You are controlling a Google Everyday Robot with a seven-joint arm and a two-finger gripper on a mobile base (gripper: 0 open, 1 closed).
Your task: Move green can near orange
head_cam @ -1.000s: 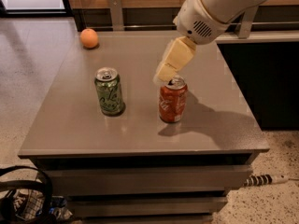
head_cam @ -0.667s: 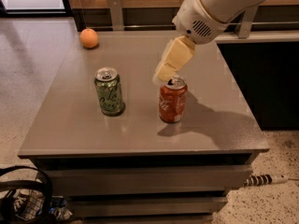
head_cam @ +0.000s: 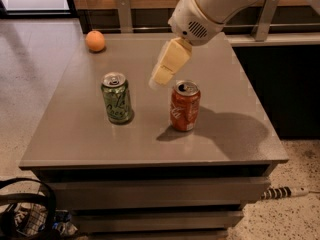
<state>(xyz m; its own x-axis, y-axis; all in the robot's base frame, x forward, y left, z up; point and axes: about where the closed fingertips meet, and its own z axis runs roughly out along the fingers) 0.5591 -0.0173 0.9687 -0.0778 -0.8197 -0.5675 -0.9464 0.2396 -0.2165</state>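
Green can [head_cam: 116,98] stands upright on the grey table [head_cam: 240,134], front-left part of the top, long axis vertical, silver lid up. Orange [head_cam: 95,40] sits at the far-left corner, well apart from the can and further back.

Gripper [head_cam: 158,80] hangs in the air mid-table, tip pointing down and to the left of view, just beside the top of the red-orange can [head_cam: 185,106] and not touching it. It carries nothing. Can't tell whether it's spread or closed from this angle.

Key relation: green can lies to the left of the gripper in view and lower, w/ bare tabletop between them. The red-orange can is much closer to the gripper, on the opposite side.

Judgement: approach not finished. The gripper needs to shift left and drop to the can's side wall, then carry it back toward the far-left corner. Risk is brushing the red-orange can.
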